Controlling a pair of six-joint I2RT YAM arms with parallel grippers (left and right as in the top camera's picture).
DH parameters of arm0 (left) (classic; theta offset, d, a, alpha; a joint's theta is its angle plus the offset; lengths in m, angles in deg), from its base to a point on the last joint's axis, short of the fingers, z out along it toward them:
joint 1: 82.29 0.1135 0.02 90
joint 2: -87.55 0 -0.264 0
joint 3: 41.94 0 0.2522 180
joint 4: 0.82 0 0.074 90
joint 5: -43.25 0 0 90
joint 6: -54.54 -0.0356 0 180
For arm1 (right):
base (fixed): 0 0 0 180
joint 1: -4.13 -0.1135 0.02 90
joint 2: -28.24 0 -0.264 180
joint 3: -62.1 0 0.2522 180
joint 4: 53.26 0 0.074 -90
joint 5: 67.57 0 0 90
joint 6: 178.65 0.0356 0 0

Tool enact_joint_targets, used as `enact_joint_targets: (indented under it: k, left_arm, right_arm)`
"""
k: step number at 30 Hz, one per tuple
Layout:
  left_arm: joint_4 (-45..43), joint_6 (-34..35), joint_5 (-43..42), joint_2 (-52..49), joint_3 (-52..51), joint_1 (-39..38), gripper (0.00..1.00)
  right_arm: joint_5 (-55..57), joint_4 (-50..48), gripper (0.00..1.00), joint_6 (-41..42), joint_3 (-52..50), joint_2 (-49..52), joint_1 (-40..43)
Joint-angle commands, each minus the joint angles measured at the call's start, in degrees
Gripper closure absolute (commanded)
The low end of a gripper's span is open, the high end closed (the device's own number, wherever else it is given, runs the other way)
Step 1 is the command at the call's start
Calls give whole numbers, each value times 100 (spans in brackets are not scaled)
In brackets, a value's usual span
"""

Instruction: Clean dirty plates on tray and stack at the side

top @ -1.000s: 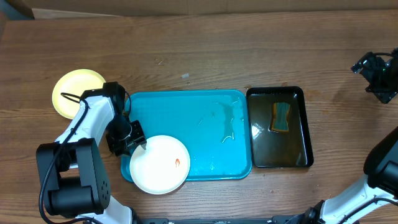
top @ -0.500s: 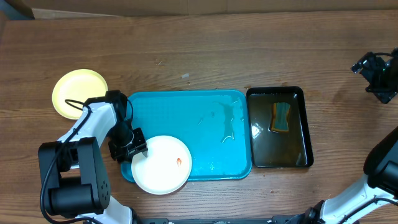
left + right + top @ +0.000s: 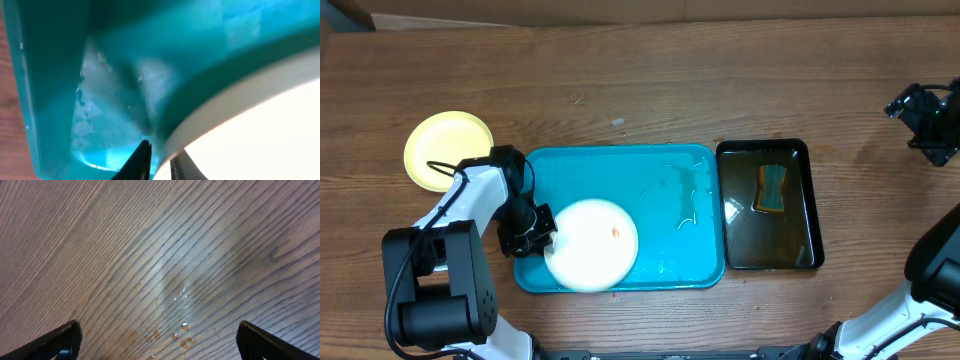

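A white plate (image 3: 592, 248) with a small orange-red smear lies in the front left of the turquoise tray (image 3: 620, 168). My left gripper (image 3: 536, 236) is at the plate's left edge. In the left wrist view the plate's rim (image 3: 220, 107) sits between the two fingers, so the left gripper (image 3: 161, 164) is shut on it over the wet tray floor (image 3: 50, 100). A pale yellow plate (image 3: 444, 148) rests on the table left of the tray. My right gripper (image 3: 926, 122) hangs open far to the right, over bare wood (image 3: 159, 326).
A black tray (image 3: 804, 150) of murky water stands right of the turquoise tray, with a sponge (image 3: 772, 188) in it. Water drops (image 3: 184, 327) lie on the wood under the right gripper. Water streaks mark the tray's right half.
The left jaws have closed on the white plate's rim. The plate has slid right and slightly back, from overhanging the tray's front left corner to lying inside it. The right arm is still.
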Motion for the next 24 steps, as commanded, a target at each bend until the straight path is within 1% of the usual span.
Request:
enact_joint_targets:
  k: [1,6,7,8,12,17,24]
  left_arm:
    - [-101,39,-181,-4,-46,-9,88]
    - [-535,39,-750,-4,-46,-11,92]
    - [-826,39,-1001,-4,-46,-20,92]
    - [-1003,37,-1071,-4,-46,-33,92]
    - [-1676,37,-1073,-4,-46,-164,90]
    - [-2389,35,-1058,-4,-46,-442,92]
    - [-2973,39,-833,-4,-44,-896,91]
  right_arm:
    - [-2,-26,0,26,96,-136,24]
    - [-2,-26,0,26,96,-136,24]
    - [-2,-26,0,24,96,-136,24]
    - [-2,-26,0,26,96,-136,24]
    - [-2,-26,0,26,96,-136,24]
    - [-2,-26,0,26,96,-136,24]
    - [-2,-26,0,26,96,-136,24]
